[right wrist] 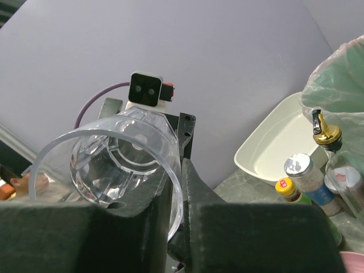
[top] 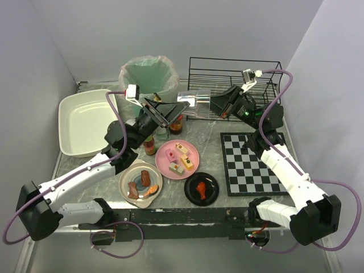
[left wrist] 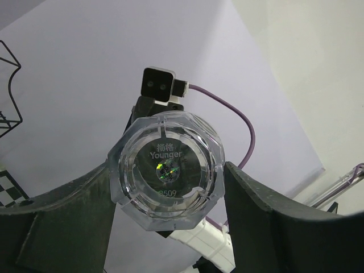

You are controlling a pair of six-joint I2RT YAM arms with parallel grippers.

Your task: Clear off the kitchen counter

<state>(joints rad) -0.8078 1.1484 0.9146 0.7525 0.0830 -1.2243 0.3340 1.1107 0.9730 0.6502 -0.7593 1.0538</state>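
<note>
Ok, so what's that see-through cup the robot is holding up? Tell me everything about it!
The clear cup looks like glass or hard plastic. It is empty, with a round open rim and a thick eight-sided base printed with "Younger". It lies on its side in the air above the kitchen counter, touching nothing but the robot. The left hand clamps its base end, and the right hand pinches its rim.

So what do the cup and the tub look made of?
The cup is clear and glossy, glass or hard plastic: you see through its wall, and the thick faceted base carries moulded lettering. The tub is white, smooth and slightly glossy, probably plastic, though enamel can't be ruled out.
</note>
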